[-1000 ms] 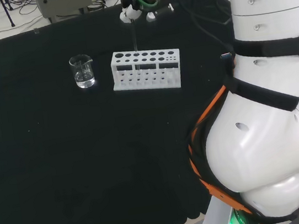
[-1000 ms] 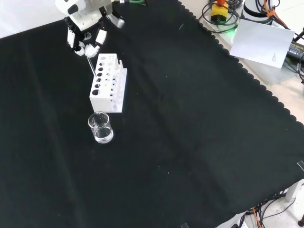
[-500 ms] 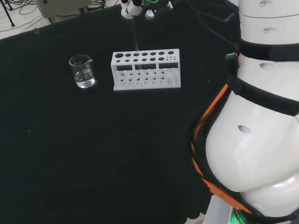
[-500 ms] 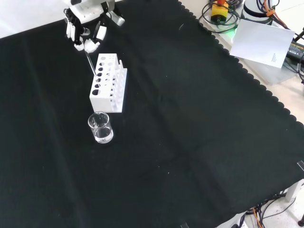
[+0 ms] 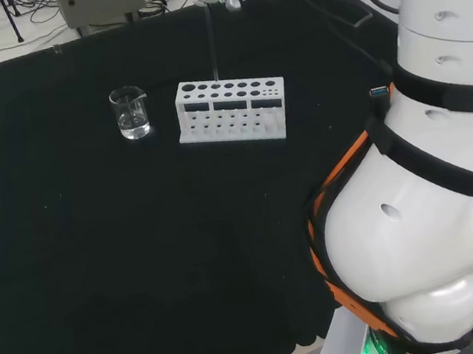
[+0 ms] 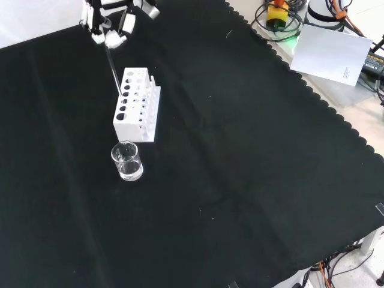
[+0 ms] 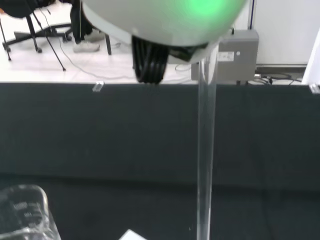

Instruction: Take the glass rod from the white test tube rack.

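1. High at the top edge of the front view, the hand (image 6: 111,24) has its fingertips pinched on the upper end of the glass rod (image 6: 113,67); we see the same pinch at the top of the head view.
2. We see the rod hang nearly upright from the fingers, its lower end down at the top plate of the white test tube rack (image 6: 137,105); we cannot tell whether the tip sits inside a hole or just over it.
3. In the wrist view we see the rod run as a clear column across the dark cloth, with a corner of the rack at the frame's edge.
4. We find the rack on the black cloth (image 6: 240,180), two rows of round holes in its top, and a small clear beaker (image 6: 126,161) just beside one short end, apart from it.
5. In the head view the beaker stands left of the rack; in the front view it stands nearer to us.
6. We see the cloth cover most of the bench, one edge scalloped in both wide views.
7. Beyond the cloth in the head view we see a pale floor, loose cables and a grey box (image 5: 102,2).
8. At the front view's top right we see a sheet of white paper (image 6: 336,54) and more cables.
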Robot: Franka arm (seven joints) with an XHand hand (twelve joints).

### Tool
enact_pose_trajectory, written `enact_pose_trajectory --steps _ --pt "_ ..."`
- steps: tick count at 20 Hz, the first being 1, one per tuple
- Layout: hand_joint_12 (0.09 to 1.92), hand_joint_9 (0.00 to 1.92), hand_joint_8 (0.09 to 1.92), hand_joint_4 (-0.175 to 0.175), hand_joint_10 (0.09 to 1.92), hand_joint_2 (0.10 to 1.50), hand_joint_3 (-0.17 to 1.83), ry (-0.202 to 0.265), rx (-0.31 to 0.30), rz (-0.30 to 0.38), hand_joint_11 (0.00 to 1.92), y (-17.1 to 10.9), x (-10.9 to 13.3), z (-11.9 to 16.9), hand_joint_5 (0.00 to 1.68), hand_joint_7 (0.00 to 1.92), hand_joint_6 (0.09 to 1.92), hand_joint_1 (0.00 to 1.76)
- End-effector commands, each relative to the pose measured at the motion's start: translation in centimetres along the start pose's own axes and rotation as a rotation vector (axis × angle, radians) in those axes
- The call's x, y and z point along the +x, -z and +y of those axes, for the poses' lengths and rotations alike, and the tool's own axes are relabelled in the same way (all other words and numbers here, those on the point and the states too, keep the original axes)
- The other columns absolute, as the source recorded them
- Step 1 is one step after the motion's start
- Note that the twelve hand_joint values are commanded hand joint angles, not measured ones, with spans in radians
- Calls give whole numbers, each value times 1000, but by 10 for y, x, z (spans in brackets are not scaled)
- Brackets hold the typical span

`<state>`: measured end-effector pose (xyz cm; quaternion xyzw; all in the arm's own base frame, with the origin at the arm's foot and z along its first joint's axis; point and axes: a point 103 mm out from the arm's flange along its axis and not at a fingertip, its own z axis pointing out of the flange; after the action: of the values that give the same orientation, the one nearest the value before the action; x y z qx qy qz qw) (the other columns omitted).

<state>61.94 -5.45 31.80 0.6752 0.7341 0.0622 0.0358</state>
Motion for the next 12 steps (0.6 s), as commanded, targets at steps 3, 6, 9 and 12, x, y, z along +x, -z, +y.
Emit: enact_pose_trajectory --steps 3,6,9,12 --pt "660 1665 1107 -175 790 506 947 -31 -96 73 1667 42 10 -21 1400 1249 337 1327" --pt "653 1667 1105 -175 782 504 948 -41 -108 76 1671 51 15 -25 1408 1250 321 1327" --pt "651 1668 1106 -175 780 503 949 -33 -116 66 1672 57 23 -28 1410 1250 317 1327" --pt "651 1670 1105 -175 779 502 951 -24 -121 64 1674 60 29 -29 1412 1250 315 1327"
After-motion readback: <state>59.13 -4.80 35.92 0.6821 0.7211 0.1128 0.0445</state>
